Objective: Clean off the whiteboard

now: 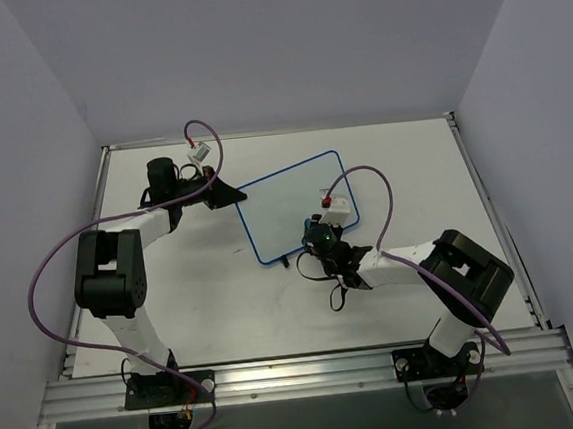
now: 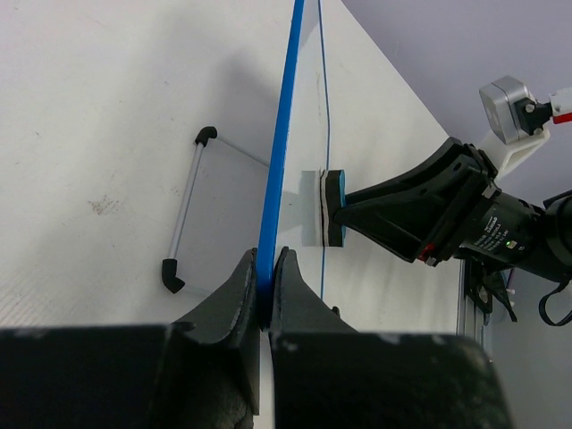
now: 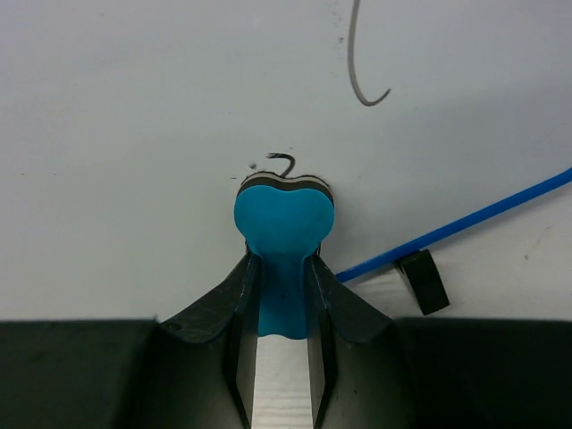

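Observation:
The whiteboard [image 1: 291,206] lies tilted at the middle of the table, white with a thin blue frame. My left gripper [image 1: 233,196] is shut on its left frame edge [image 2: 266,268]. My right gripper [image 1: 314,242] is shut on the bright-blue eraser [image 3: 283,223] and presses it on the board near the front edge; the eraser also shows in the left wrist view [image 2: 332,208]. A small black mark [image 3: 282,159] sits just beyond the eraser and a grey curved stroke [image 3: 362,80] further up. A black foot [image 3: 424,281] shows under the frame.
The board's wire stand with black end caps [image 2: 183,214] shows behind the board in the left wrist view. Purple cables loop over both arms [image 1: 375,197]. Table rails run along the right [image 1: 498,226] and front edges.

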Tool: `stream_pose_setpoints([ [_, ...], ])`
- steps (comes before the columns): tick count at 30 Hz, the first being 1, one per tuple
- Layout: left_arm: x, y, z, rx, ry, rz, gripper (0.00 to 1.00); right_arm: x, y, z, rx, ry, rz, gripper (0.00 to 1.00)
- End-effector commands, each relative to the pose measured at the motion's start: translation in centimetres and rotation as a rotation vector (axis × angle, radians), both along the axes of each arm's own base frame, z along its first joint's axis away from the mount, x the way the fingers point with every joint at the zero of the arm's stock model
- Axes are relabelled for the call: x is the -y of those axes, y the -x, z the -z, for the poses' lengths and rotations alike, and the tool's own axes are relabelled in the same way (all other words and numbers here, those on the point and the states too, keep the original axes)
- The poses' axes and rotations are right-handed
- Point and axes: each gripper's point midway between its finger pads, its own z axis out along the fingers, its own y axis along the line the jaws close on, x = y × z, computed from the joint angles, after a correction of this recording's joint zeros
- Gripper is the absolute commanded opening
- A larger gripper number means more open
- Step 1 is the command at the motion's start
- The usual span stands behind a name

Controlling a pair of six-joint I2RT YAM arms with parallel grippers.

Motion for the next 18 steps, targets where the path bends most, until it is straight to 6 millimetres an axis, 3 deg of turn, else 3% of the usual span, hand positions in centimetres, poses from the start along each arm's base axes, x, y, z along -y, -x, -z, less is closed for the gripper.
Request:
stream_pose_setpoints([
  [1, -0.6, -1.4, 1.8, 0.166, -0.118, -0.048, 0.02, 4.3, 0.3, 2.2, -0.049, 0.095, 0.11, 0.0],
  [5, -0.6, -1.4, 1.7, 0.166, -0.12, -0.049, 0.02, 2.8, -0.8, 0.8, -0.03, 0.097, 0.06, 0.0],
  [13, -0.6, -1.4, 1.8, 0.166, -0.121, -0.047, 0.02, -5.3, -2.5, -4.7, 0.078, 0.099, -0.095, 0.0],
  [18, -0.6, -1.3, 1.7, 0.17, -0.124, -0.047, 0.02, -5.0, -4.2, -6.7, 0.105, 0.099, -0.087, 0.0],
])
